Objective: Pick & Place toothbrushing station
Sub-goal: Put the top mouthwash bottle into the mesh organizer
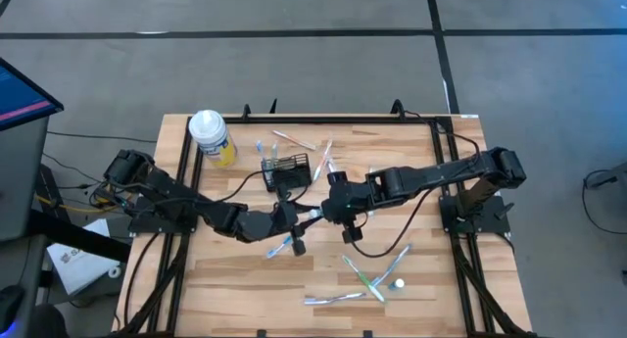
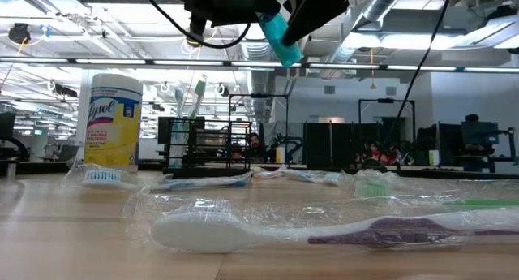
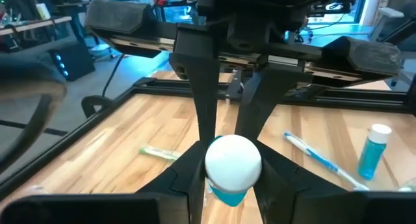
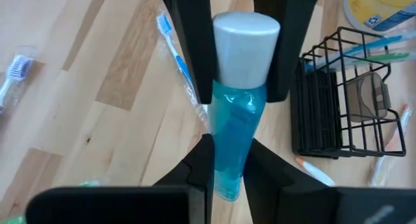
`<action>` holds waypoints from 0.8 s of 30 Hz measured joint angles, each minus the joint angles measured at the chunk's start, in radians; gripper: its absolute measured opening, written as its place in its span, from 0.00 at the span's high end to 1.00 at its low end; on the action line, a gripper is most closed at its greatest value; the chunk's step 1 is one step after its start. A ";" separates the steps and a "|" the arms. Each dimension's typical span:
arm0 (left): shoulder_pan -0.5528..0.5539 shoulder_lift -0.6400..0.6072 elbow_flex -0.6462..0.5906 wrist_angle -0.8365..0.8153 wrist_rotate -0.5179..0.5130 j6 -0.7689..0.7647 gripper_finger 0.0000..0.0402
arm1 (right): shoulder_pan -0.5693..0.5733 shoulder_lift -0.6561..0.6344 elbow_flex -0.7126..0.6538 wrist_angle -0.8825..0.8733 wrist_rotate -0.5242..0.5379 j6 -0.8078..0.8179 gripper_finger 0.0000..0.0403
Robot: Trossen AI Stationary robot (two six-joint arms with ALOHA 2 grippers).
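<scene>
A small blue bottle [image 4: 234, 120] with a white cap [image 4: 247, 45] hangs above the table's middle between both grippers. My left gripper [image 3: 231, 185] reaches in from the left and is shut on the cap end. My right gripper [image 4: 231, 175] comes from the right and is shut on the blue end. In the high view they meet at the bottle [image 1: 315, 215], just near of the toothbrushing station [image 1: 286, 169]. This black wire caddy [image 4: 344, 100] stands on its base on the wood, with toothbrush handles sticking out of it. My left gripper has the white cap [image 3: 213, 164] between its two fingers [image 4: 195, 49], one on each side. It comes in about level from the table's left, in line with the bottle. My right gripper pinches the bottle's blue bottom end [image 4: 227, 162] between its two fingers, slanting down from the table's right. The bottle is tilted and clear of the table [image 2: 280, 38].
A yellow canister with a white lid [image 1: 211, 137] stands at the far left. Wrapped toothbrushes lie around the caddy and in the near right area [image 1: 367, 279]. Another small blue bottle [image 3: 374, 149] stands upright on the wood. Cables [image 1: 392, 250] trail under the right arm.
</scene>
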 joint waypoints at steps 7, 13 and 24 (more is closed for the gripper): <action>0.000 -0.040 0.000 -0.038 0.071 -0.045 0.71 | 0.018 0.000 0.001 0.008 0.003 0.002 0.87; 0.023 -0.133 0.002 -0.172 0.184 -0.162 0.65 | 0.023 0.002 -0.003 -0.012 0.022 0.002 0.89; 0.109 -0.176 0.002 -0.280 0.323 -0.189 0.63 | 0.007 0.002 -0.003 -0.005 0.012 0.009 0.89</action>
